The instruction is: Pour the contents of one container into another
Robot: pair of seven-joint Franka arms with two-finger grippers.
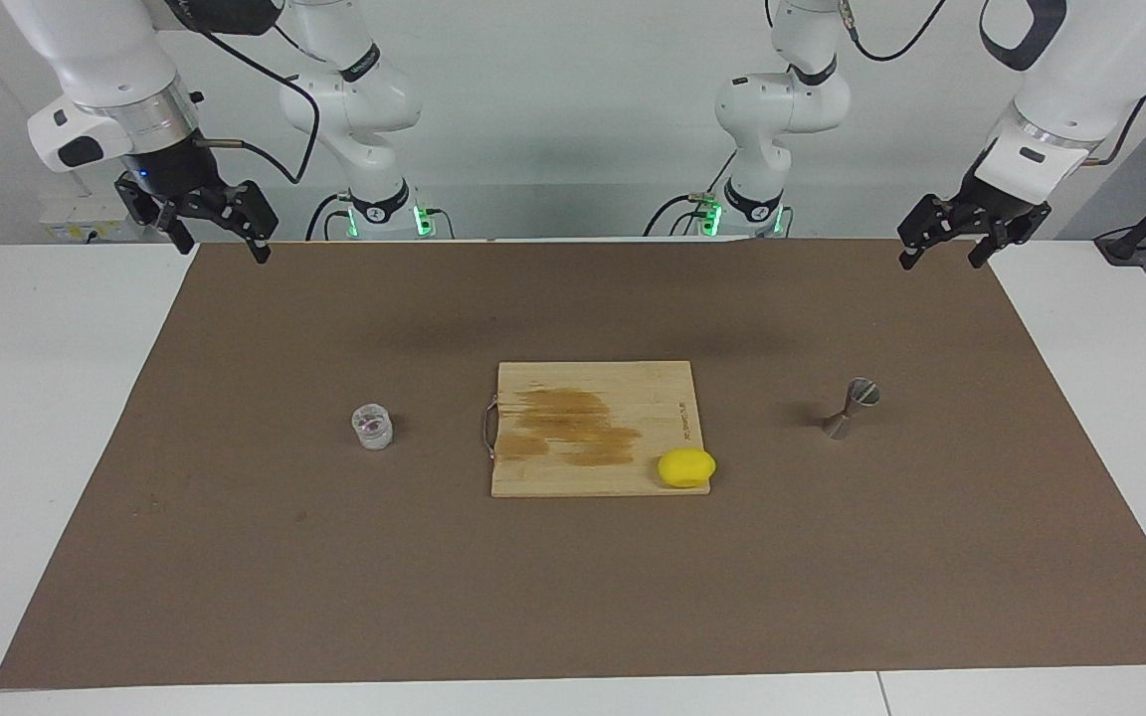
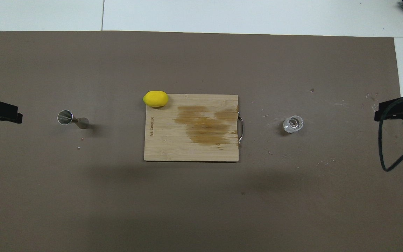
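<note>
While both tools hang open and empty over the mat's left and right sides:
Left tool (image 1: pixel 941 248) and right tool (image 1: pixel 219 242) up high; glass (image 1: pixel 372 426) and jigger (image 1: pixel 850 408) upright either side of board (image 1: pixel 573 472), lemon (image 1: pixel 686 467) on its corner.

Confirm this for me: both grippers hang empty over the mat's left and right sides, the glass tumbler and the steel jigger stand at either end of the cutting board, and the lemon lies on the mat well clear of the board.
One detail is wrong. The lemon does not lie clear of the cutting board: the overhead view shows it resting on the board's corner, overhanging the edge. The rest holds: left gripper and right gripper hang empty, tumbler and jigger at either end.
</note>
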